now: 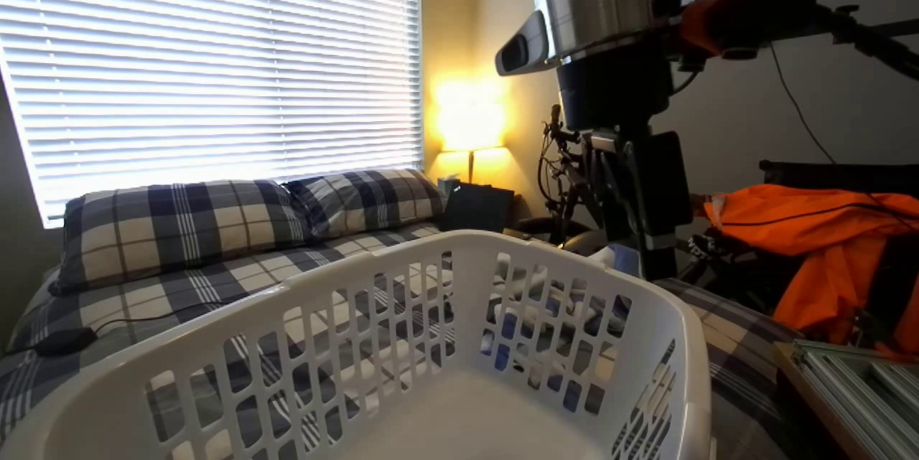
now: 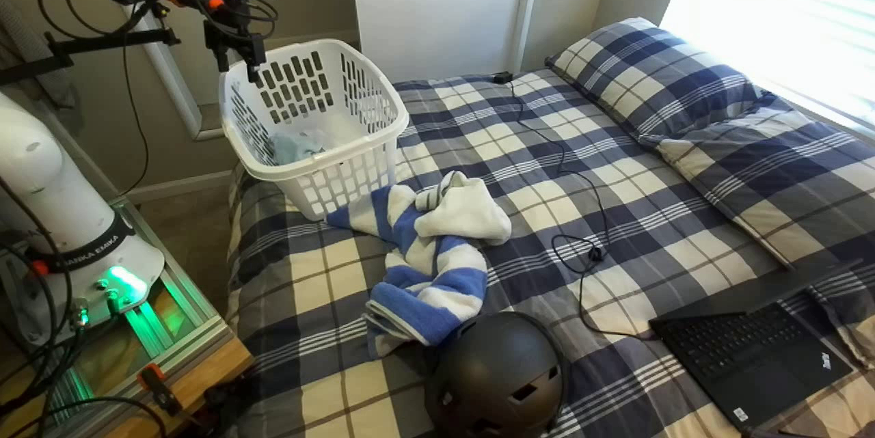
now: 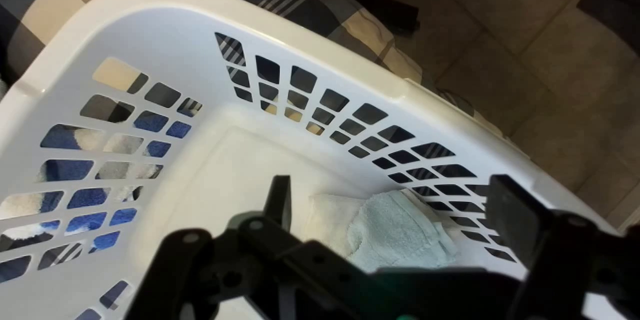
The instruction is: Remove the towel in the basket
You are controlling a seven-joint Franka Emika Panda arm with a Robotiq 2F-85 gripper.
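Note:
The large white slotted basket (image 1: 474,288) stands on the bed and also shows in an exterior view (image 2: 328,159) and in the wrist view (image 3: 150,35). A crumpled pale blue-green towel (image 3: 400,230) lies low inside it against one wall, also visible in an exterior view (image 2: 290,147). An off-white cloth part (image 3: 332,215) lies beside it; I cannot tell if it is separate. My gripper (image 3: 390,182) is open and empty, fingers wide apart, pointing down. In an exterior view the gripper (image 2: 239,72) is at the basket's far corner near rim height, well above the towel.
A blue-and-white striped towel (image 2: 437,267) and a white cloth (image 2: 468,212) lie on the bed beside the basket. A black helmet (image 2: 499,376), a laptop (image 2: 759,349) and a cable (image 2: 581,288) are there too. Aluminium profiles (image 1: 861,381) stand near the bed's edge.

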